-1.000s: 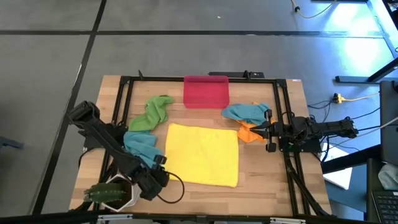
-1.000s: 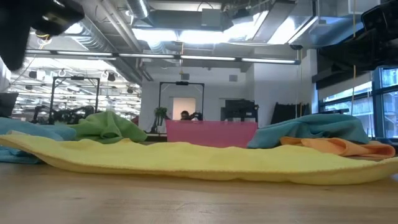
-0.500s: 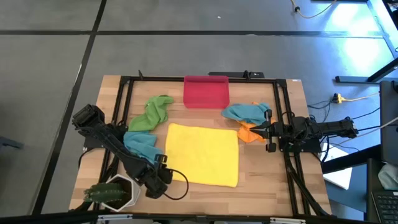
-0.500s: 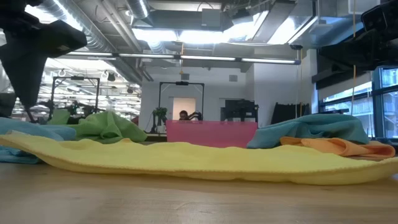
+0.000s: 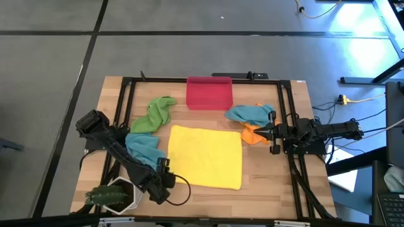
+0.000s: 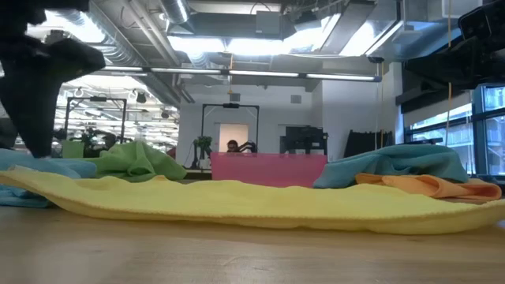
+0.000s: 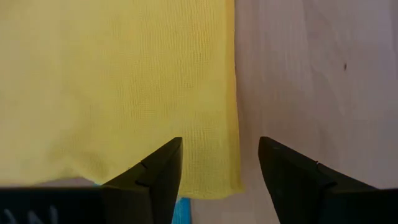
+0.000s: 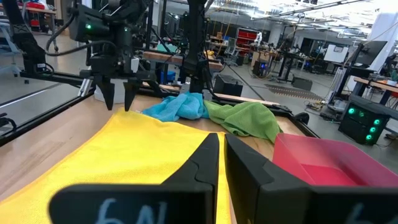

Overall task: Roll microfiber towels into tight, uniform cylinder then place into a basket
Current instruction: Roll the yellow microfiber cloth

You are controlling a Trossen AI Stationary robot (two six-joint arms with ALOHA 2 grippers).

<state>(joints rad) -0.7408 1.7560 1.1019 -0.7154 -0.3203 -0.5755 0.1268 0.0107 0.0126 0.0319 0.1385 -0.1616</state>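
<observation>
The yellow towel (image 5: 205, 156) lies spread flat in the middle of the table. My left gripper (image 5: 168, 181) is open and points down over the towel's near-left corner (image 7: 229, 184), one finger over the cloth and one over bare wood. I cannot tell whether the tips touch. My right gripper (image 5: 259, 131) is shut and waits at the right, beside the crumpled orange towel (image 5: 252, 135). One teal towel (image 5: 249, 114) lies by the orange one, and another (image 5: 142, 146) lies at the left. The green towel (image 5: 156, 113) is bunched at the far left. The red-pink basket (image 5: 209, 93) stands at the far edge.
A white hexagonal pot with a green plant (image 5: 113, 196) stands at the near-left corner, close to my left arm. A black frame (image 5: 126, 88) runs around the work area. Bare wood (image 5: 271, 183) lies near and right of the yellow towel.
My left gripper has come down toward the yellow towel's near-left corner and shifted a little toward the near edge. The towels have not moved.
</observation>
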